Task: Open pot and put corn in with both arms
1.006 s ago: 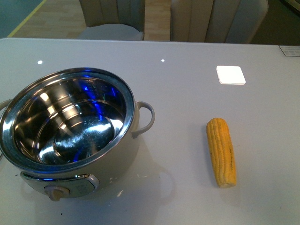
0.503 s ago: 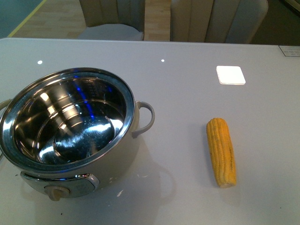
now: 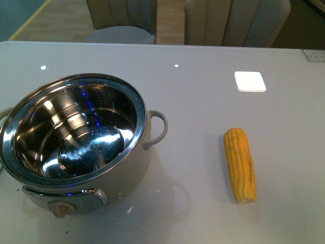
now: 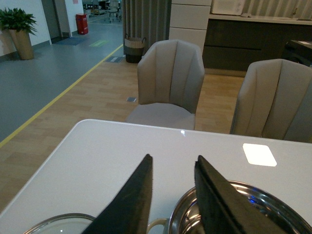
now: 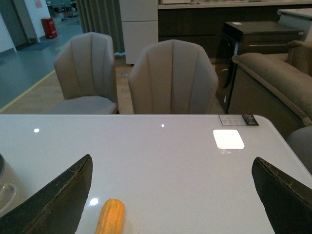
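Steel-lined, the open pot [image 3: 133, 168] holds nothing and stands on the grey table [image 3: 203, 101], the corn [image 3: 239, 163] lying well apart to its right. Beyond the pot stand beige chairs [image 4: 170, 78] on wood flooring. The left gripper [image 4: 173, 158] has its jaws narrowly parted, the right gripper [image 5: 171, 161] spread wide.

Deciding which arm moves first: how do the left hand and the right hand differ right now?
The left hand holds its black fingers only a narrow gap apart, while the right hand is spread wide. The left hand is held high, short of the shiny steel round pot, while the right hand sits above the grey table with the yellow corn cob between its fingers' lines. Both hands are empty, and neither shows in the front view.
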Action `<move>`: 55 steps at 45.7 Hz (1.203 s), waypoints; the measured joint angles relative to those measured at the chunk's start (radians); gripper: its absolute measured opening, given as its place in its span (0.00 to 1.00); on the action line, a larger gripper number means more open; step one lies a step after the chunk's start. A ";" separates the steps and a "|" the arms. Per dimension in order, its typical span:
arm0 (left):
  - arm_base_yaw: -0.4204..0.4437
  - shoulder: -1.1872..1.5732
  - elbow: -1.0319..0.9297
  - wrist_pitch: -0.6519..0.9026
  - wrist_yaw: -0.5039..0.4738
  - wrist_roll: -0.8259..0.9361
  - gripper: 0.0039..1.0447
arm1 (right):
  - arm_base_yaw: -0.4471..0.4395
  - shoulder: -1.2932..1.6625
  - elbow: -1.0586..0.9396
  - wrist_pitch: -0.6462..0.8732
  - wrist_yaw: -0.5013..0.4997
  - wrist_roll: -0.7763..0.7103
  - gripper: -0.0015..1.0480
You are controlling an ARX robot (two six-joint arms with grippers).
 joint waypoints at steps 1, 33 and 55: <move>-0.006 -0.012 -0.006 -0.006 -0.008 0.000 0.20 | 0.000 0.000 0.000 0.000 0.000 0.000 0.92; -0.174 -0.411 -0.123 -0.266 -0.170 0.009 0.03 | 0.000 0.000 0.000 0.000 0.000 0.000 0.92; -0.174 -0.581 -0.123 -0.435 -0.170 0.009 0.03 | 0.000 0.000 0.000 0.000 0.000 0.000 0.92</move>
